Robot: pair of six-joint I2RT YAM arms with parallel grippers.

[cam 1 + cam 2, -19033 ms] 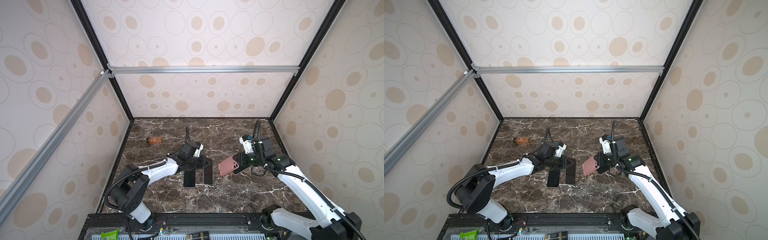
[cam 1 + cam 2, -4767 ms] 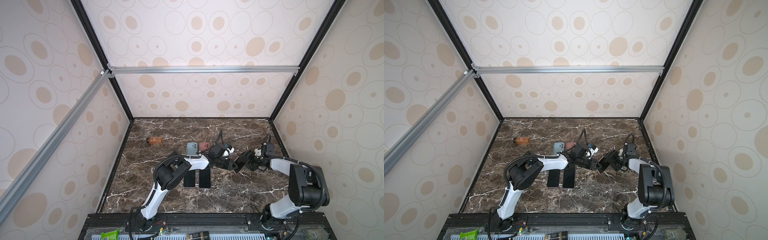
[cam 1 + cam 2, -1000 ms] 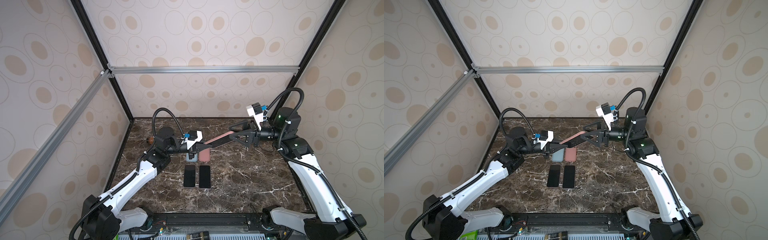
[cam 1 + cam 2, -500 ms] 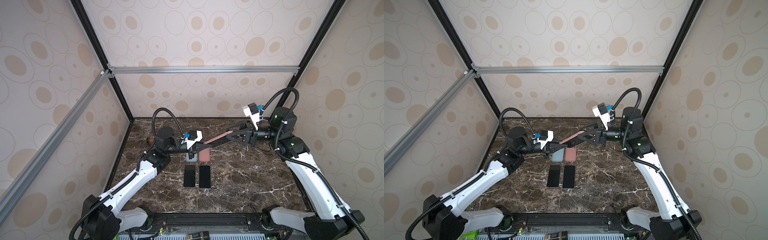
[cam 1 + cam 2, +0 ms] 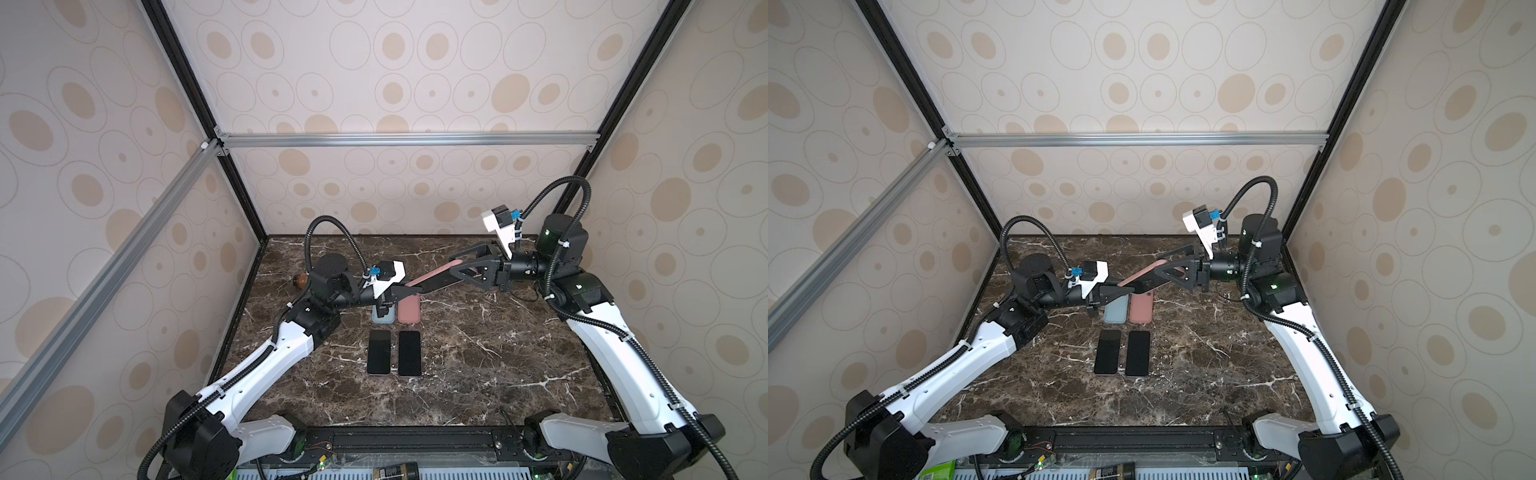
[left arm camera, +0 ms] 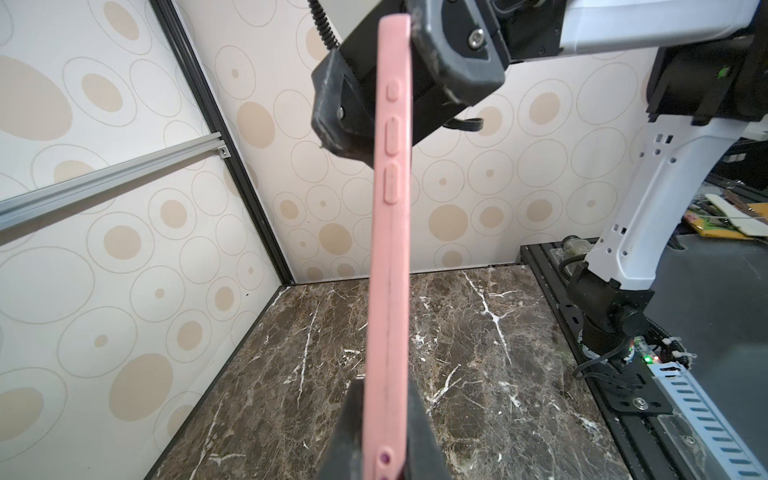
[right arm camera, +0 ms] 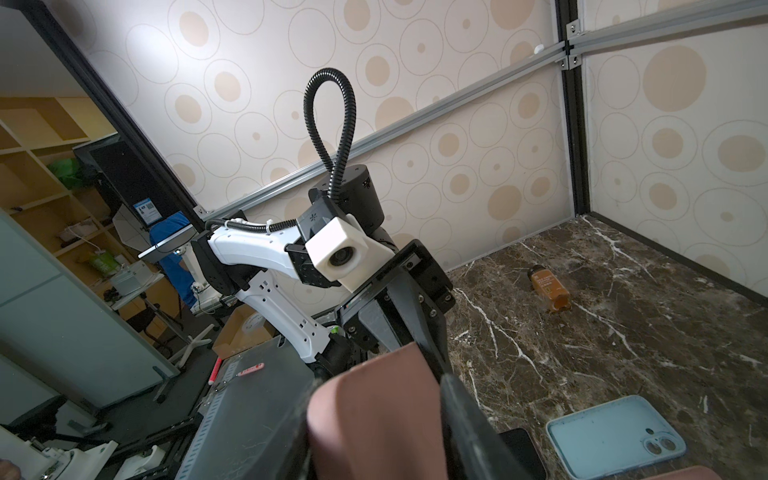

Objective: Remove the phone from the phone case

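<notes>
Marble tabletop (image 5: 498, 365), spotted walls | pink phone case (image 5: 434, 273), phone seemingly inside, held in the air over mid-table | my left gripper (image 6: 384, 440) clamped on its left end, my right gripper (image 7: 374, 424) part open around its right end | probably light, stiff core, soft grippy shell, fragile glass: peel at a corner lip, not the flat back

Amber bottle (image 7: 548, 291) lay on its side on the dark marble counter (image 5: 478, 357), near the left wall toward the back. Beige oval-print walls (image 5: 395, 75) all round, aluminium rail (image 5: 407, 139) across the back. Wooden shelves (image 7: 37, 137) showed outside the enclosure
</notes>
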